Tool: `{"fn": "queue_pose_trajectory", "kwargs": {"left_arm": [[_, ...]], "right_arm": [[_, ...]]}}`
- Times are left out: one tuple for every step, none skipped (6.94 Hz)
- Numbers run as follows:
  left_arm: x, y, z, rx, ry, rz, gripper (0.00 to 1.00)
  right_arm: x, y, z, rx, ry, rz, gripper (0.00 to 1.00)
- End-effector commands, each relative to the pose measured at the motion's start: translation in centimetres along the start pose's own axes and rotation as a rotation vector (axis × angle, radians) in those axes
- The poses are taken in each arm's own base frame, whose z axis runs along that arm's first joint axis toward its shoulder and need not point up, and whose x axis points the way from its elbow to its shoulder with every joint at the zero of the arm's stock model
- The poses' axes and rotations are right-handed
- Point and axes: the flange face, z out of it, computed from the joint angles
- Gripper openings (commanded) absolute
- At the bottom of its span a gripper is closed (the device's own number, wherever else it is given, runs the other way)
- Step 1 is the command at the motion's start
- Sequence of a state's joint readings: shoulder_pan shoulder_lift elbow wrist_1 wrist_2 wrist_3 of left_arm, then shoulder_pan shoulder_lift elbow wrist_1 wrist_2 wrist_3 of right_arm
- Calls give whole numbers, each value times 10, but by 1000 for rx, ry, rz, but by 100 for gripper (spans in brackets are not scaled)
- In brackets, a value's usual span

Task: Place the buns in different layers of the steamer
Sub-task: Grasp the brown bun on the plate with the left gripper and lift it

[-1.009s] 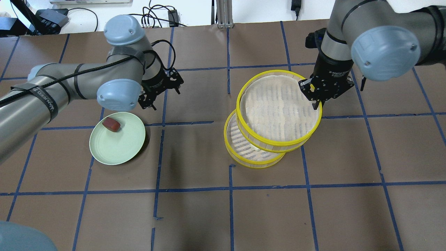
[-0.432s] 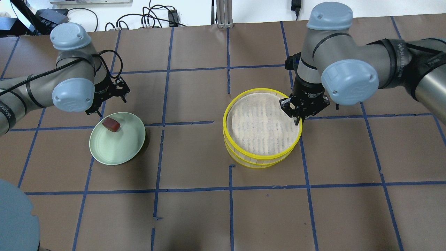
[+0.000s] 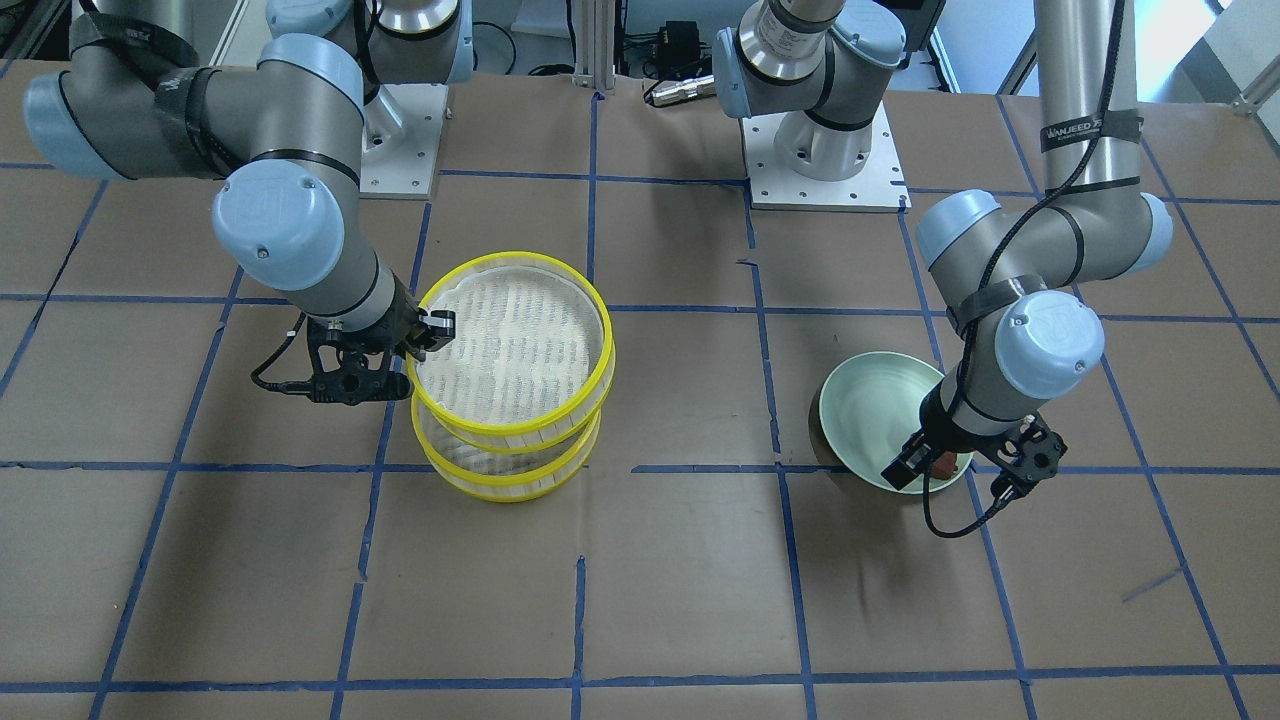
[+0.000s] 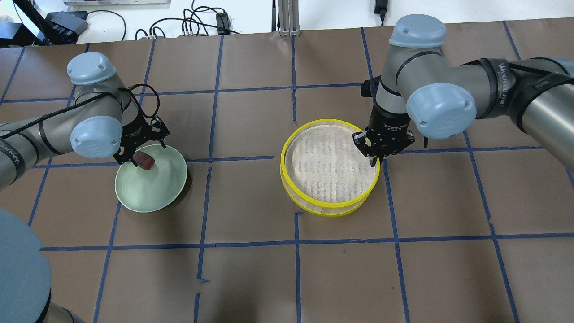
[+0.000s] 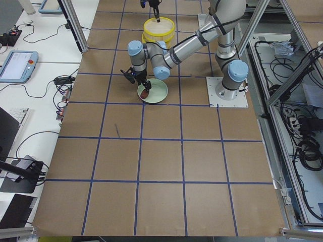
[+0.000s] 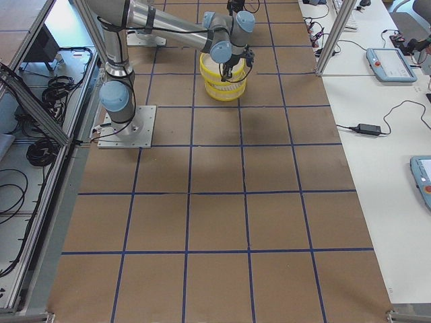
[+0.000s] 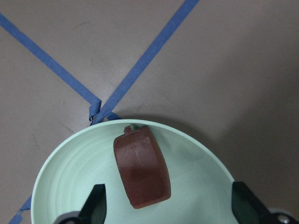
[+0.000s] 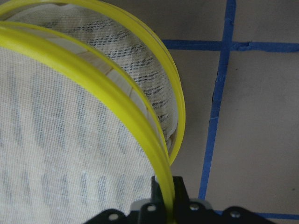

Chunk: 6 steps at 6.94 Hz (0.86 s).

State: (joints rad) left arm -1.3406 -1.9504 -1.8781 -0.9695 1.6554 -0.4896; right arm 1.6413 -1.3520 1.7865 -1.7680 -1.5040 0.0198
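Reddish-brown bun [image 4: 143, 159] lies on the pale green plate [image 4: 152, 193], close to the plate's rim on the side away from me, near a blue tape crossing on the desk [image 4: 251, 278]. My left gripper [image 4: 141, 150] hangs right over it w/ jaws spread wide. In the left wrist view the bun sits between the two fingers [image 7: 96, 200], nearer one than the other, touching neither. Nothing grasped on that side.

Steamer is well apart from the plate, toward my right. Upper tray [image 4: 329, 161] is over the lower tray [image 4: 327, 211], yellow rims not lined up: front view shows the top one shifted a bit off the bottom one, and the right wrist view shows the lower liner peeking out past the upper rim. Can't tell if the upper tray is fully seated. Upper liner is bare. The lower tray's inside is mostly covered, so its contents can't be seen.

My right gripper [image 4: 374, 159] is clamped on the upper tray's yellow rim, at the edge on my right, one finger inside the rim and one outside.
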Motion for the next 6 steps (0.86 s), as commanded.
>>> {"fn": "queue_pose_trajectory", "kwargs": {"left_arm": [[-8,-1,10,-15,-14,17,82],[-8,-3,8,-12,-14,14,62],[-7,-5,6,-10,-15,14,36],[-7,-5,5,-8,-14,12,19],[-8,-6,2,-3,-14,12,16],[-8,-5,-2,2,-11,11,14]], "right_arm": [[0,-1,4,-7,-2,0,10],[1,-5,6,-3,-1,2,10],[3,-8,5,26,15,-1,10],[4,-11,-2,58,22,-3,11],[5,-15,-3,95,35,-3,11],[5,-16,-7,112,37,-5,11]]}}
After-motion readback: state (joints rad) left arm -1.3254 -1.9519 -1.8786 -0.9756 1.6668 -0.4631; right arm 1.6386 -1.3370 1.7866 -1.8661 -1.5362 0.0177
